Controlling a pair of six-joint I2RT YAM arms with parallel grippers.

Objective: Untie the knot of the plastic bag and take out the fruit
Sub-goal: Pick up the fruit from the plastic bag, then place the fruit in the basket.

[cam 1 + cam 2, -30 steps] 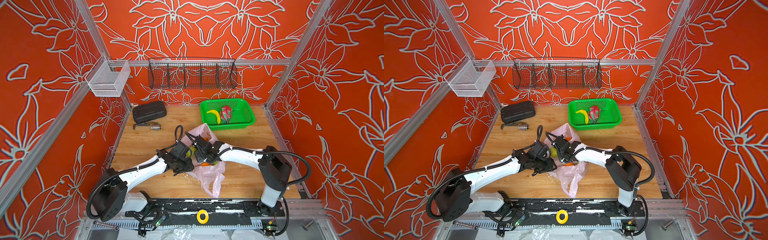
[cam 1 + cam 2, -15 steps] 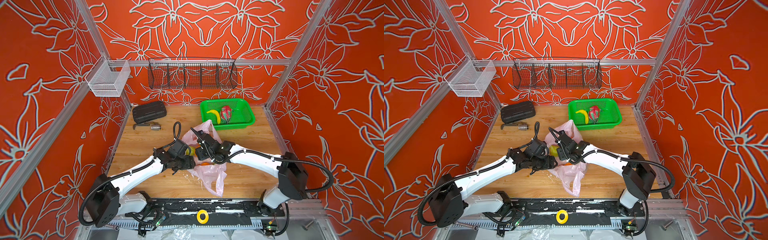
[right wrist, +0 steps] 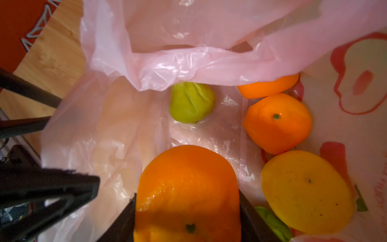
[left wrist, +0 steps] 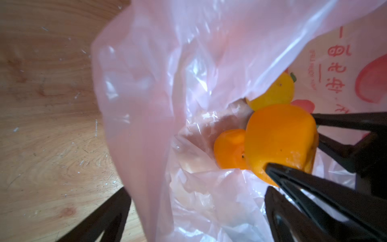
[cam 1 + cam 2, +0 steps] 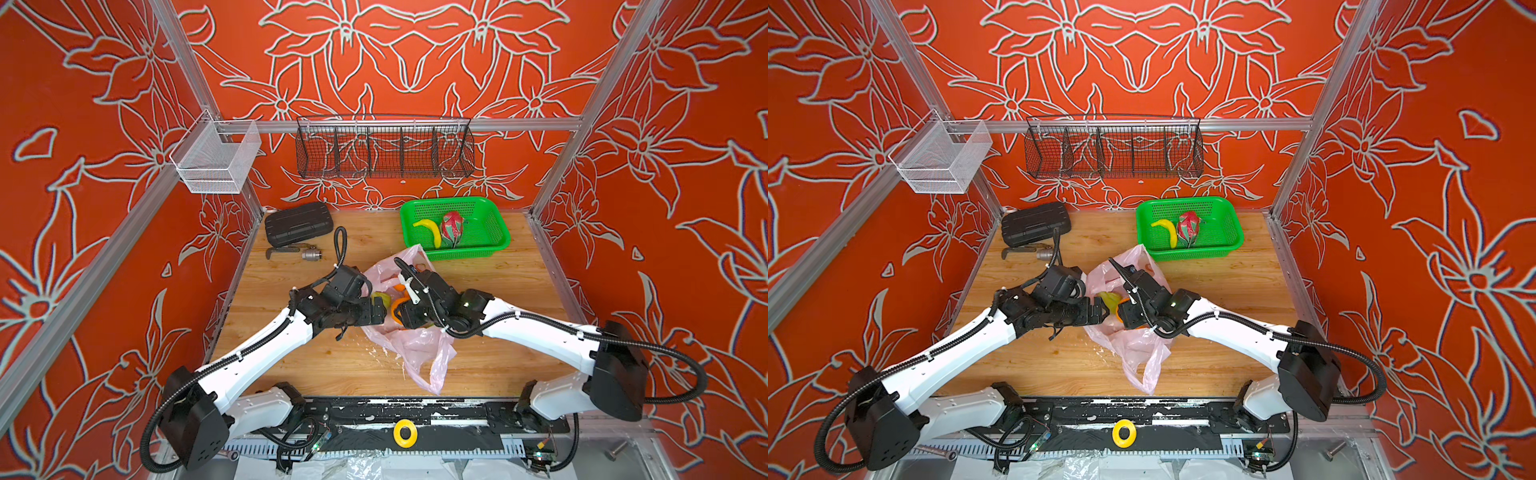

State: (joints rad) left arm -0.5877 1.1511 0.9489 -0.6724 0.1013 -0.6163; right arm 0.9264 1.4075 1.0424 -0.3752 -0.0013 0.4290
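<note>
Inside the open plastic bag (image 3: 188,62), the fingers (image 3: 250,218) of the right gripper (image 3: 186,201) clasp a large orange (image 3: 186,184). Beyond it lies a green pear (image 3: 191,102); beside it, two smaller oranges (image 3: 276,123) and what may be a yellow citrus (image 3: 303,192).

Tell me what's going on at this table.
The robot is emptying the plastic bag, which lies open on the table. The right gripper is shut on an orange at the bag's mouth; it is not out yet. The left gripper is open at the bag's edge, gripping nothing. A green fruit and other oranges lie in the bag. The green basket at the back holds a dragon fruit and a banana.
</note>
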